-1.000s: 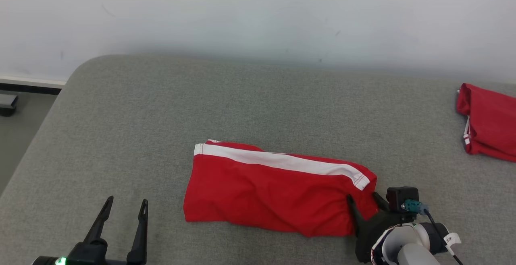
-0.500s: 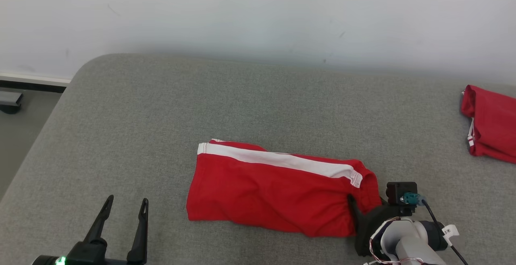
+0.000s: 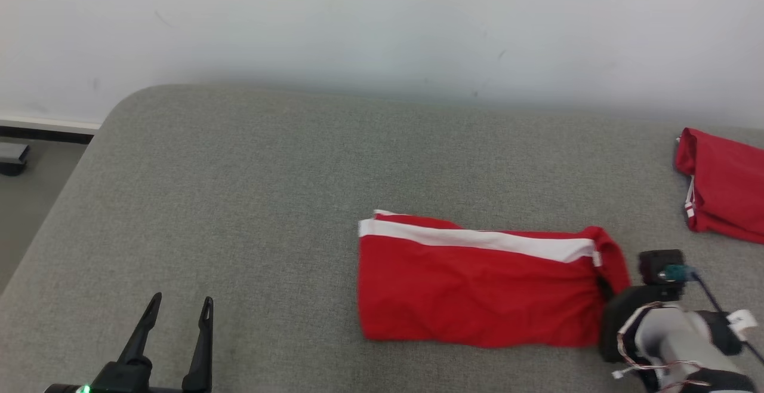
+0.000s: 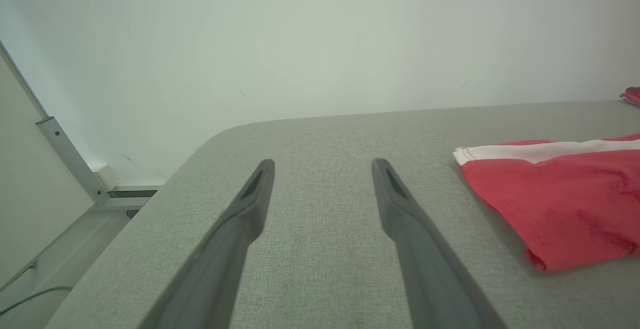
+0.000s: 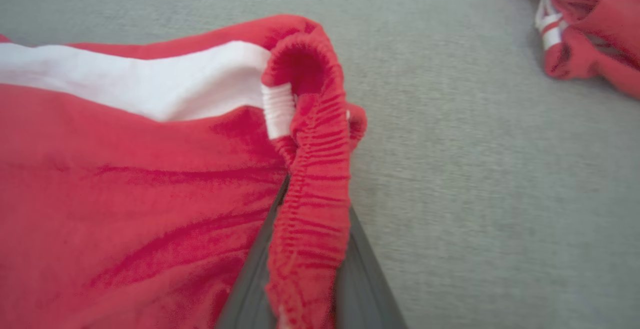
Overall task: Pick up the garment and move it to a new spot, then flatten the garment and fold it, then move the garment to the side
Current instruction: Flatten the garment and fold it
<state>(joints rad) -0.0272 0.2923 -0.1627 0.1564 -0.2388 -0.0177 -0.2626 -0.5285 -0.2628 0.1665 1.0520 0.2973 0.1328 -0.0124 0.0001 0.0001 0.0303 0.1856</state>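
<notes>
— Red shorts (image 3: 477,291). Lay flat on the grey mattress (image 3: 239,202), right of the middle, with a white stripe (image 3: 477,239) along the far edge.

— Folded yet?

— Looked partly folded, judging by the tidy oblong and the doubled layers at the waistband (image 5: 310,169). Probably past the pick-up and the flattening, but not the whole fold.

— Left to do?

— Likely the rest of the fold, then the move to the side. Lay well apart from a second red garment (image 3: 722,202) at the far right edge of the mattress, so not set aside yet, as far as could be judged.

— And the right gripper (image 3: 604,288)?

— Pinched tight on the shorts at the gathered waistband, at the right end of the cloth. Showed both dark fingers in the right wrist view, with the elastic bunched between them. Sat low over the mattress at the lower right of the head view, with the pale forearm angled up and left toward the cloth.

— Left gripper (image 3: 182,298)?

— Waited at the lower left with fingers spread wide and nothing between them. Pointed away from the robot, across bare mattress toward the wall (image 4: 320,44). Kept well apart from the near left corner of the shorts. Hung well clear of the mattress.

— Worth watching?

— Perhaps the fold. Might drag open under a grip at one end alone.
</notes>
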